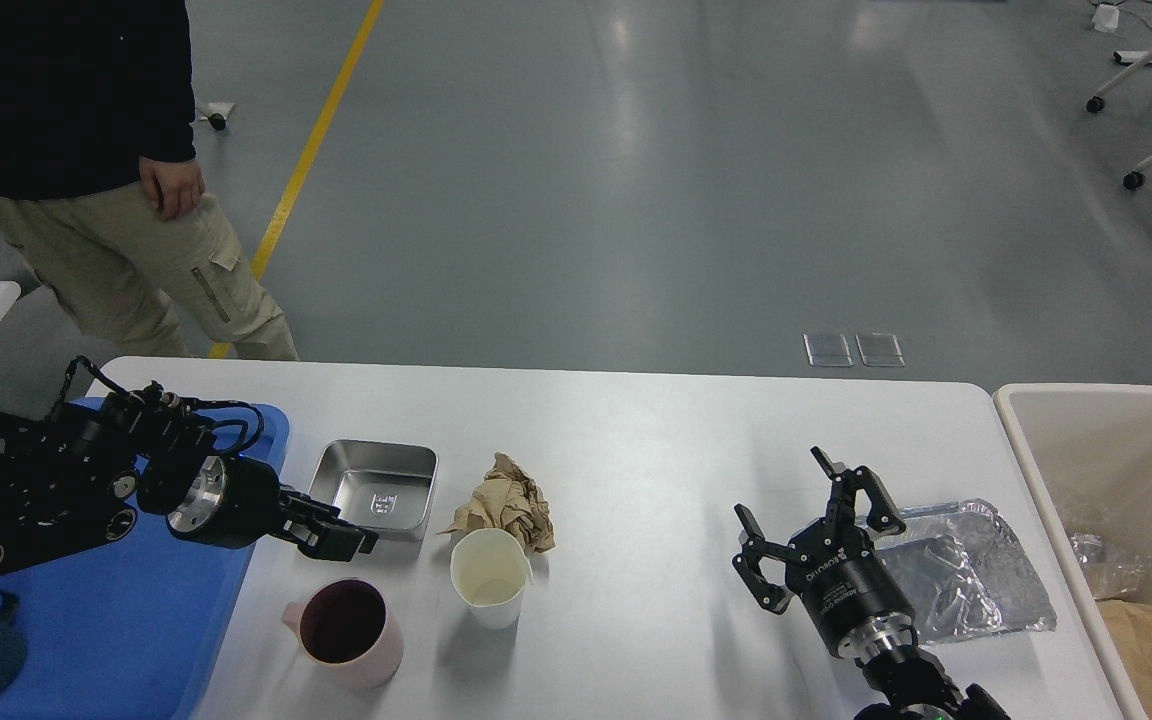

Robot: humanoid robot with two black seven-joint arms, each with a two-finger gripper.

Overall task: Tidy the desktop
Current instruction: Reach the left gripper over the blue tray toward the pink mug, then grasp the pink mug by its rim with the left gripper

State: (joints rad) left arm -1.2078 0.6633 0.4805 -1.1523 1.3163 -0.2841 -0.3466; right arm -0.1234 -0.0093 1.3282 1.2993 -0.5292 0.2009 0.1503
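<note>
bare desktop [656, 440] mid-right, pink mug [344, 630], paper cup [488, 578], crumpled paper [506, 502] crowding left-centre

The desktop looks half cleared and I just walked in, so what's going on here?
A two-armed robot is tidying the desktop, and neither gripper holds anything. The left gripper hovers by the steel tray, above the pink cup; whether it is open is unclear. The right gripper is open beside the clear plastic wrapper. A crumpled brown paper and a white paper cup sit mid-table. A blue tray lies left, a cream bin right, and a person stands behind.
</note>
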